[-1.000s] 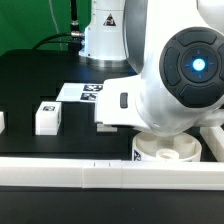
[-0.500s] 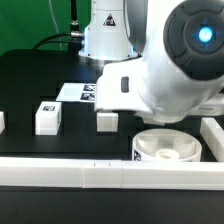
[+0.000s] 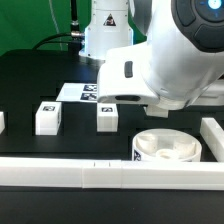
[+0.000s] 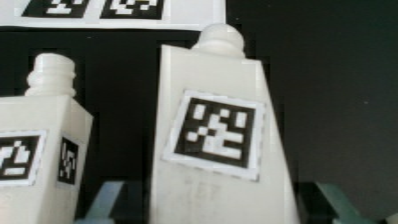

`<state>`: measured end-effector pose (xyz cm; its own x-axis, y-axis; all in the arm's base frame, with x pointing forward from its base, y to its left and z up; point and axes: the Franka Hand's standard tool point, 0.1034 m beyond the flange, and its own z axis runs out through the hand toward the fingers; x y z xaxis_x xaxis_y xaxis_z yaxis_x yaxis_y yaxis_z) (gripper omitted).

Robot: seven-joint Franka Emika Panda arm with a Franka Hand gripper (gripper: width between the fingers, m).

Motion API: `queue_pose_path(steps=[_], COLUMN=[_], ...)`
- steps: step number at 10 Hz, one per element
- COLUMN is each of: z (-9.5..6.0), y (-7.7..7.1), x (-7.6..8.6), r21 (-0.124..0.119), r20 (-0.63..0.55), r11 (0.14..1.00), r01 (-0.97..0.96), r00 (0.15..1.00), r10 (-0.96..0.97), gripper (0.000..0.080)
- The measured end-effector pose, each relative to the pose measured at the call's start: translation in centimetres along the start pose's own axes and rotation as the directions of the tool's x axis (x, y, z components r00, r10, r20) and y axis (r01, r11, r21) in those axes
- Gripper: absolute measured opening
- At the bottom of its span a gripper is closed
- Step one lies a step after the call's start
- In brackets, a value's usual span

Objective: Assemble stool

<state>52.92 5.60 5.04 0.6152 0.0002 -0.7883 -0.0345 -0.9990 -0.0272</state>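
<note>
The white plastic rectangular leg block (image 4: 214,130), with a black-and-white square tag on its face and a rounded peg at its far end, lies between the two bluish-grey fingers (image 4: 114,200) of the gripper (image 4: 217,203). They press on its two long sides at the near end, so the claw is closed on this leg block. In the exterior view the same leg block (image 3: 107,117) shows directly under the white robot arm (image 3: 170,60), whose casing hides the fingers. The block hangs just above the black table. A second leg block (image 4: 39,130) of the same white tagged kind lies alongside with a clear gap, its peg pointing the same way. In the exterior view this second leg block (image 3: 47,117) is on the left of the held one. A third leg block (image 3: 2,121) is in full view farther to the left. The round, low, white seat disc (image 3: 165,147) sits apart on the exterior view's right, just behind the long white border rail (image 3: 90,172) along the front. Another rail (image 3: 213,133) runs along the right. The flat white marker board (image 3: 80,92) lies on the table beyond the leg blocks, and the wrist view catches its edge (image 4: 107,10) past the pegs.
</note>
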Motion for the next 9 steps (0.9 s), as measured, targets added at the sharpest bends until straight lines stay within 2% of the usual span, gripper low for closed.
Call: queue_pose_path(steps=[1,2,4,7,9], z=[-0.4,-1.3,-4.3,-4.8,-5.7], y=[0.2,0.2,-0.2,-0.4,0.4], x=[-0.2,-1.1,-3.9,-2.8,-2.4], r21=[0.003,0.002,-0.007,-0.004,0.000], r20=[0.003,0.012,0.038,-0.021,-0.070], r11=[1.000,1.000,1.000,1.000,0.996], r01=[0.009,0.010,0.021,0.023,0.085], r00=[1.000,1.000,0.999,1.000,0.994], r10=[-0.009,-0.010,-0.021,-0.023,-0.085], gripper=[0.0325,0.0325,0.0325,0.0325,0.0325])
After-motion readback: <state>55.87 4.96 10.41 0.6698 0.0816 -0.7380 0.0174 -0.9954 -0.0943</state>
